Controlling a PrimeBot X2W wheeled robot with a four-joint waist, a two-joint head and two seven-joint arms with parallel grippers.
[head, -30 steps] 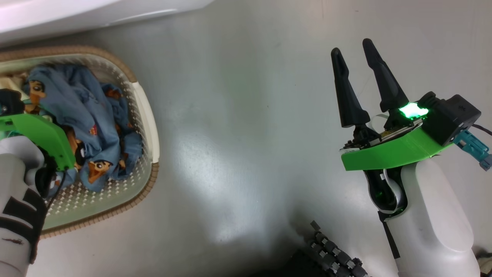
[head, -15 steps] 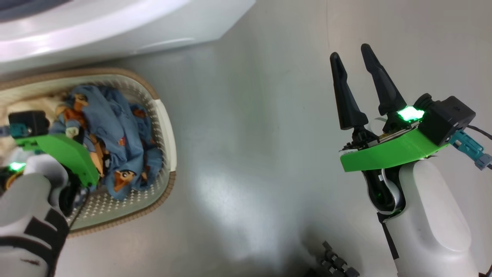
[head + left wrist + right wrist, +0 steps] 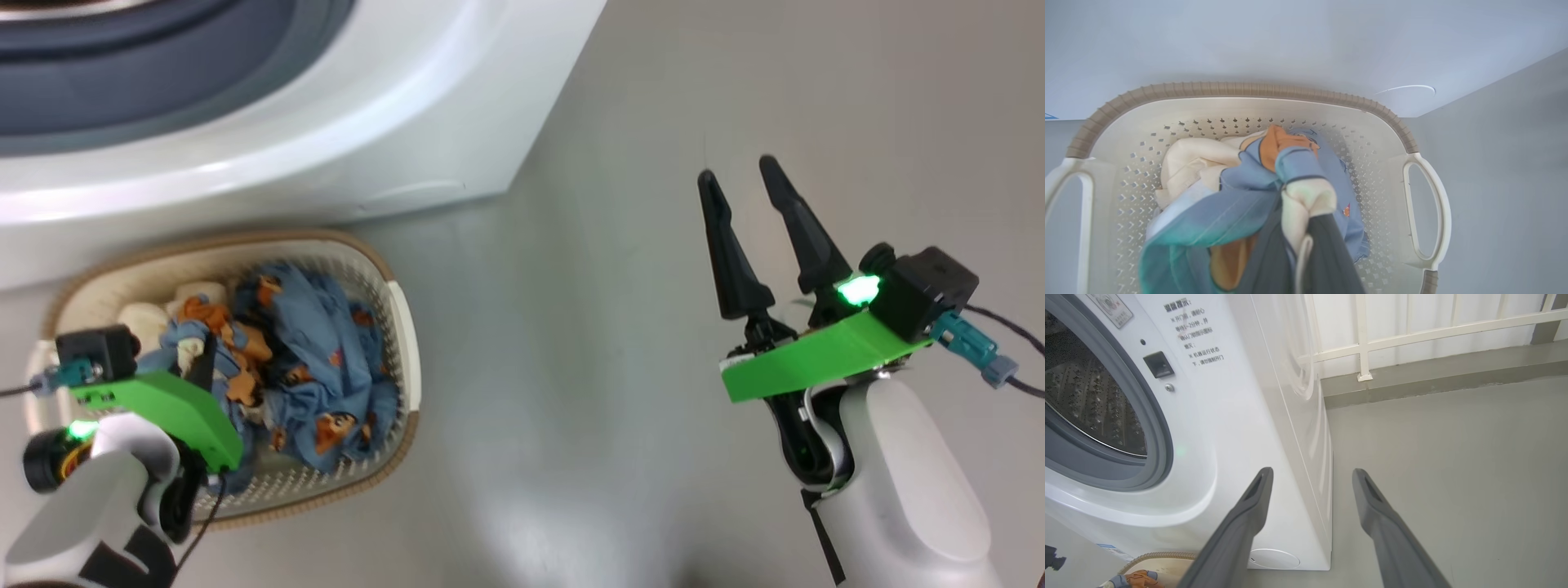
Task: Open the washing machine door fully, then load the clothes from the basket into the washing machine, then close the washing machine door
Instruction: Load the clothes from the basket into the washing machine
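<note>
**While one garment is pinched in the basket, loading is under way**

The clothes (image 3: pixel 1306 167), blue printed fabric over cream cloth, lie heaped in the basket (image 3: pixel 1241 90), which sits on the floor (image 3: pixel 571 367) just in front of the washing machine (image 3: pixel 367 147). The left hand (image 3: pixel 206 363) is clamped tight on a bunched fold of them. The drum mouth (image 3: pixel 1094 400) stands uncovered, so the door-opening step looks done. Next, I judge, the bundle must be lifted clear of the rim and up into the drum. The right hand (image 3: pixel 737 169) hangs spread wide and empty, well aside.
</note>
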